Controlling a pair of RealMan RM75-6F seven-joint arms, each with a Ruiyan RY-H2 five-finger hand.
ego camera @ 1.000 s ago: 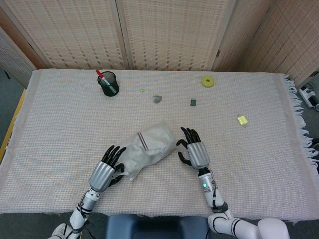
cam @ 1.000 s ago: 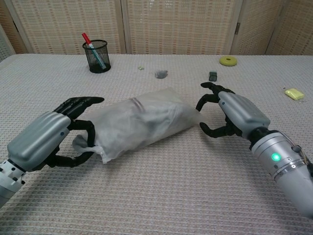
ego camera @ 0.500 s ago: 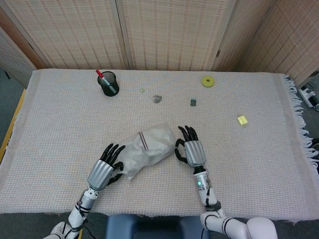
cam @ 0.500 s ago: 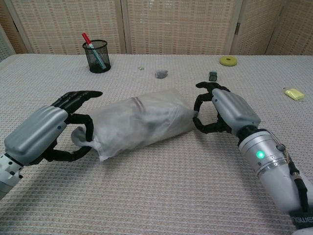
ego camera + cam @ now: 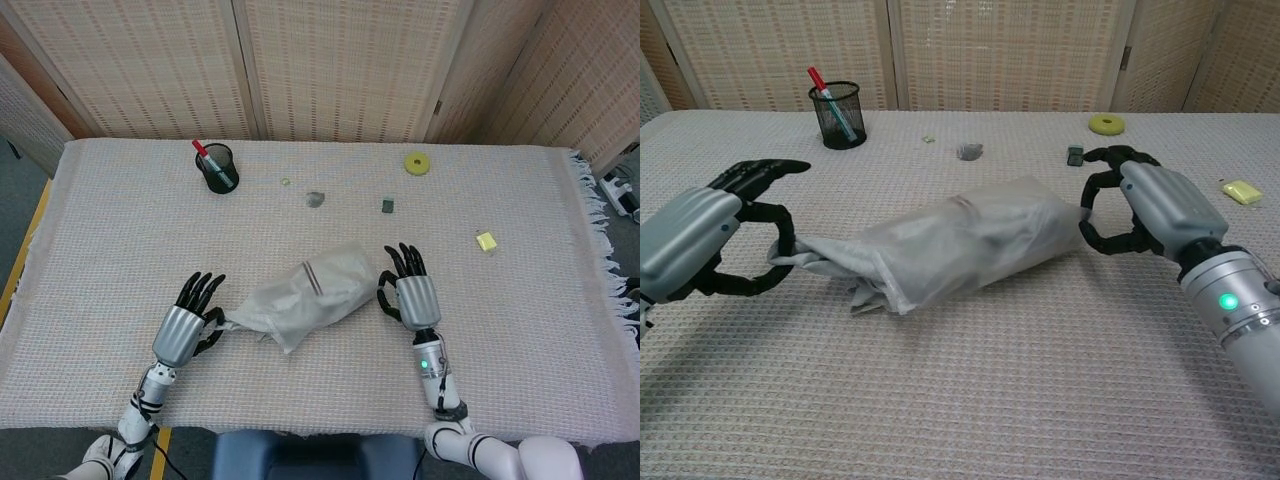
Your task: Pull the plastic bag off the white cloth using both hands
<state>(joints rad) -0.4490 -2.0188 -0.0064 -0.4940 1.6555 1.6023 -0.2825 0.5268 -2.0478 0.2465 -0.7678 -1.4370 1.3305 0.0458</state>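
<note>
A translucent plastic bag with the white cloth bundled inside lies at the table's middle front. My left hand pinches the cloth that sticks out of the bag's open end in a thin tail toward it. My right hand pinches the bag's closed end at the right. The rest of the cloth shows only dimly through the plastic, with a dark stripe on top.
A black mesh pen cup with a red pen stands at the back left. Small bits lie along the back: a grey lump, a dark block, a yellow ring and a yellow piece at the right.
Both hands have moved apart, the left further left and the right further right. The bag has shifted right and the cloth at its left end is now pulled out into a taut tail.
</note>
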